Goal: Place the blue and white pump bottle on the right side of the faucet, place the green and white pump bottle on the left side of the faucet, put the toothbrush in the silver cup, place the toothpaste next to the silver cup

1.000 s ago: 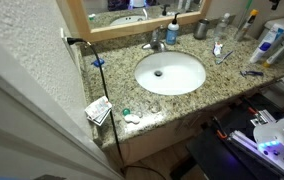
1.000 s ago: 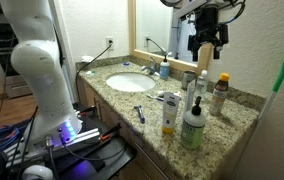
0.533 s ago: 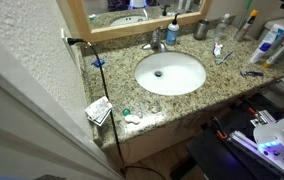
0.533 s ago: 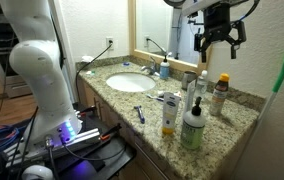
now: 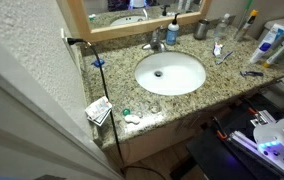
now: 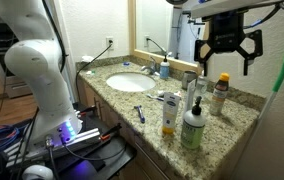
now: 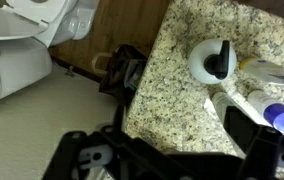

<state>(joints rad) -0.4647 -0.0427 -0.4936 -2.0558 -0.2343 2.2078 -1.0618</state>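
Note:
My gripper [image 6: 229, 60] hangs open and empty in the air above the bottles at the counter's end; its dark fingers frame the bottom of the wrist view [image 7: 167, 150]. The blue and white pump bottle [image 5: 172, 30] stands next to the chrome faucet [image 5: 156, 41], behind the basin, and shows again in an exterior view [image 6: 164, 68]. The silver cup [image 5: 201, 30] stands by the mirror [image 6: 189, 78]. The toothpaste [image 5: 218, 48] and the thin toothbrush [image 5: 226, 57] lie on the granite near it. The green and white pump bottle [image 6: 192, 125] stands near the counter's front end.
A white oval sink [image 5: 170, 72] fills the counter's middle. Taller white-and-blue bottles [image 5: 270, 42] and a brown bottle [image 6: 220, 93] crowd the end under my gripper. A blue handled item [image 5: 250, 72] lies near the front edge. A black pump head [image 7: 212, 60] shows from above.
My gripper has swung away from the mirror, out over the bottles at the counter's end, and its fingers now spread wide. Nothing on the counter has moved.

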